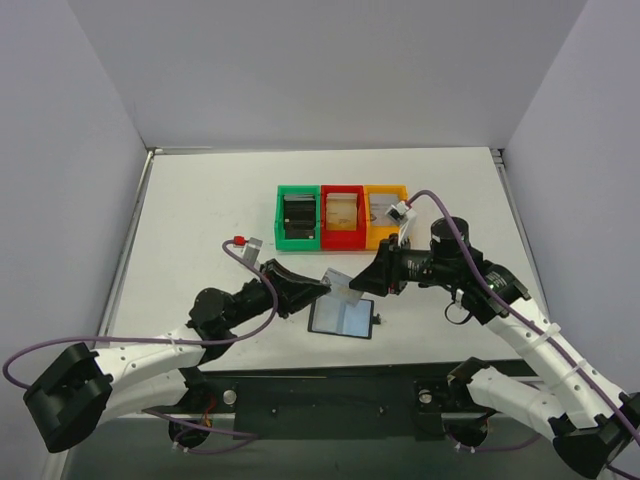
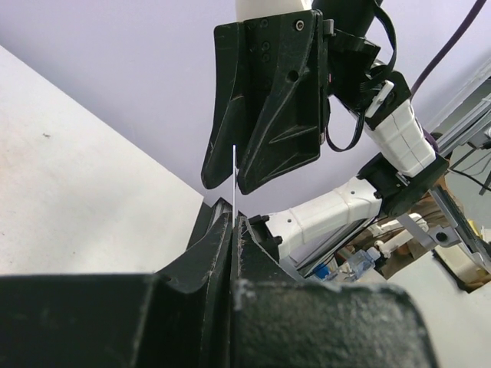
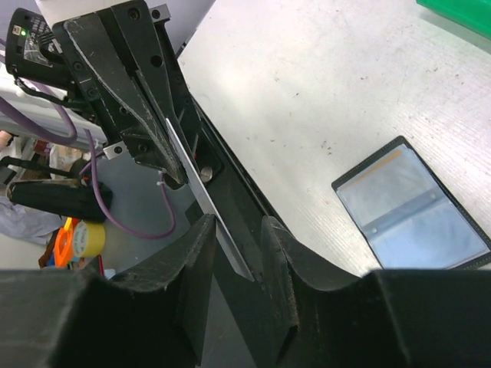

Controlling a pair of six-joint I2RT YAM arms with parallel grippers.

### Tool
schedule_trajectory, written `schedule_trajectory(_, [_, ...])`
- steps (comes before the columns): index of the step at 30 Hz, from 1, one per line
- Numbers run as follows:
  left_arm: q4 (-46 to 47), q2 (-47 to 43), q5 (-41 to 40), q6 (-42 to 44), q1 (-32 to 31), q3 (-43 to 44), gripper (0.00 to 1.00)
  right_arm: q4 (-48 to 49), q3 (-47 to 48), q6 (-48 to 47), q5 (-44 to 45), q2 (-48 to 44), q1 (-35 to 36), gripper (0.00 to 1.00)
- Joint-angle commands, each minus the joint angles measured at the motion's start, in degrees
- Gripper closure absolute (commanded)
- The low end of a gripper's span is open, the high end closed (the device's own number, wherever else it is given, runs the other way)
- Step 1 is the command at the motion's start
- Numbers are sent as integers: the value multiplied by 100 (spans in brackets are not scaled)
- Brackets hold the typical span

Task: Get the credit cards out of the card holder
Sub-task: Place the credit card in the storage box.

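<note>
The left gripper [image 1: 322,288] pinches one end of a credit card [image 1: 343,283], lifted high above the card holder [image 1: 343,318]. The right gripper [image 1: 370,285] straddles the other end, grip unclear. The card's long axis runs gripper to gripper. The card holder lies open, lengthwise left-right, on a white table [image 1: 200,220] between pale walls [image 1: 330,70].

green bin [image 1: 298,188], red bin [image 1: 343,188], yellow bin [image 1: 385,188]

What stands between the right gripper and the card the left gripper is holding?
Nothing visible. The credit card, pinched by the left gripper, sits between the fingers of the right gripper, clear of the open card holder.
</note>
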Motion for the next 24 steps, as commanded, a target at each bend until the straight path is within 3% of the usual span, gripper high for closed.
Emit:
schedule_trajectory(1, [676, 14, 2, -226, -21, -51, 100, 460, 38, 89, -306, 46, -20, 75])
schedule_trajectory(12, [1413, 374, 598, -823, 208, -95, 100, 856, 134, 397, -1210, 134, -178, 75])
schedule_trajectory(24, [1827, 515, 872, -1105, 384, -95, 100, 56, 372, -25, -1519, 231, -363, 80])
